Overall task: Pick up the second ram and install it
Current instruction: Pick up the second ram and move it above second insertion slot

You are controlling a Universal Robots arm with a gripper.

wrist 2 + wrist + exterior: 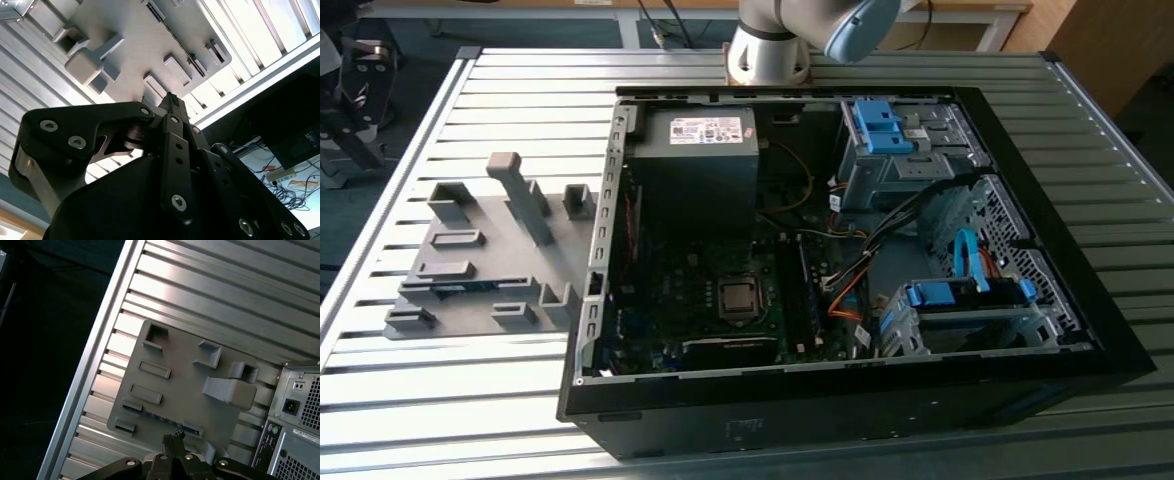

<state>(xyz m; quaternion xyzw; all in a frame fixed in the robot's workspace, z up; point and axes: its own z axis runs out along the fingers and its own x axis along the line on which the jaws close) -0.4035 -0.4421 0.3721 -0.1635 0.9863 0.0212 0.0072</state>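
- Exterior view: slatted metal table [494,400], dark floor [40,365] beyond its edge, bears open computer case [854,420] and grey holder tray [500,280].
- Second ram [162,418] sits along one tray edge; gripper [173,438] hangs over it, jaws clenched, empty.

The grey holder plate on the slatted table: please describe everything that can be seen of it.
The flat grey plastic holder plate looks matte and moulded in one piece. It lies flat on the ribbed metal table, at the exterior view's left of the open black computer case. Low rectangular blocks and one taller post rise from it. A thin blue-green circuit-board strip rests between two blocks near one border.
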